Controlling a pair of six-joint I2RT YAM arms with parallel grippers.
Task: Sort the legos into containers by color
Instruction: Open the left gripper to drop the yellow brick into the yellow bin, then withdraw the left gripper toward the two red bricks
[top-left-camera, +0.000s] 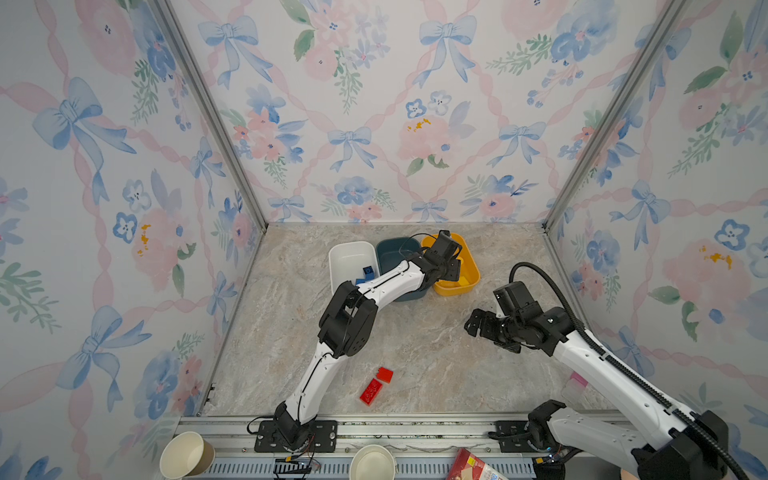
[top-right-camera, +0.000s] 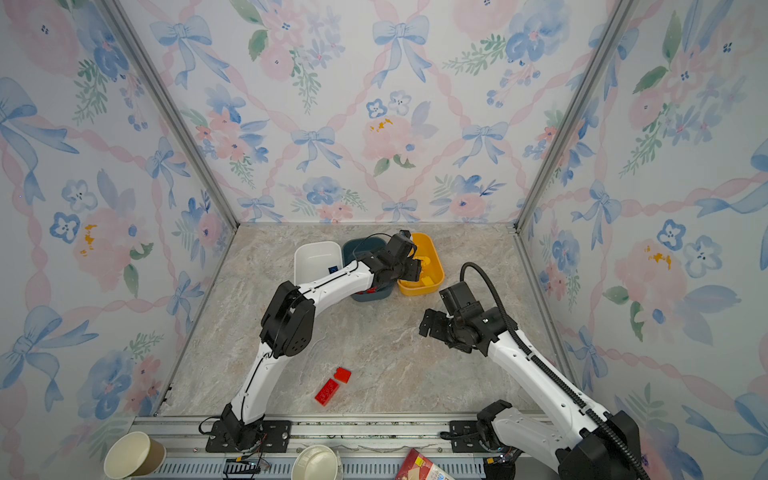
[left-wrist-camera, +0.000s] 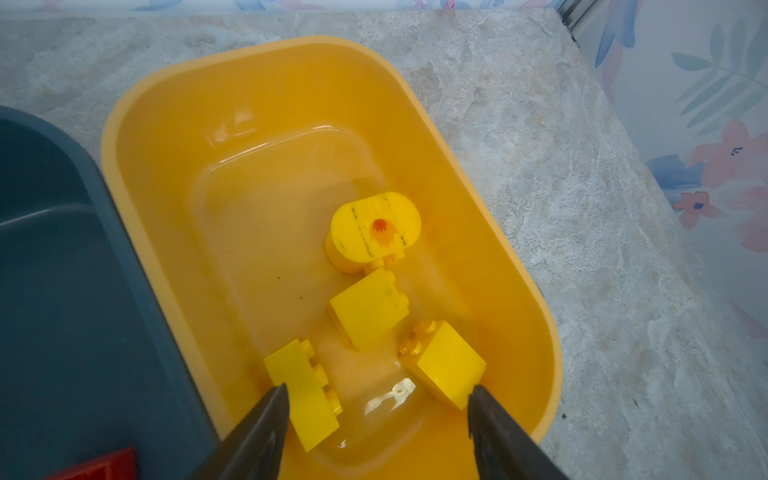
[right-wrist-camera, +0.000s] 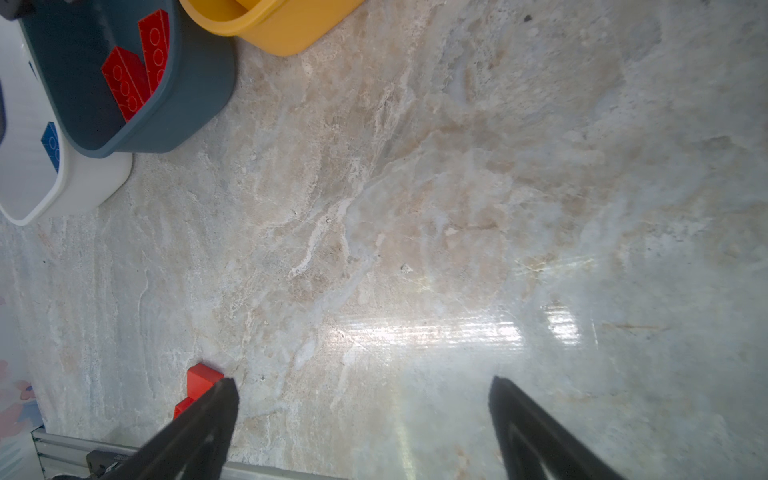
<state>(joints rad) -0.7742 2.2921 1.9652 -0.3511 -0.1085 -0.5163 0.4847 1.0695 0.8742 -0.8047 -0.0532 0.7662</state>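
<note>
The yellow tub (top-left-camera: 453, 289), right of centre in a top view, has four yellow legos (left-wrist-camera: 368, 307) inside w/ their colour, so left end effector (left-wrist-camera: 378, 387) hangs over it released & empty; right end effector (right-wrist-camera: 362, 379), also released, hovers above the bench (top-left-camera: 415, 353), two red legos (top-left-camera: 371, 392) low-centre prob next.

Probably lab booth, wallpapered panels (top-left-camera: 374, 83), aluminium rail (top-left-camera: 415, 430)

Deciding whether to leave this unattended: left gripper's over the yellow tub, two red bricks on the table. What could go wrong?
1. The left gripper hangs open in the yellow tub, close to two yellow bricks; lifting out could nudge one or the tub.
2. The two red bricks lie close together; gripping one may shove the other.
3. The left arm crosses over the teal tub; a right gripper drop there could collide.
</note>
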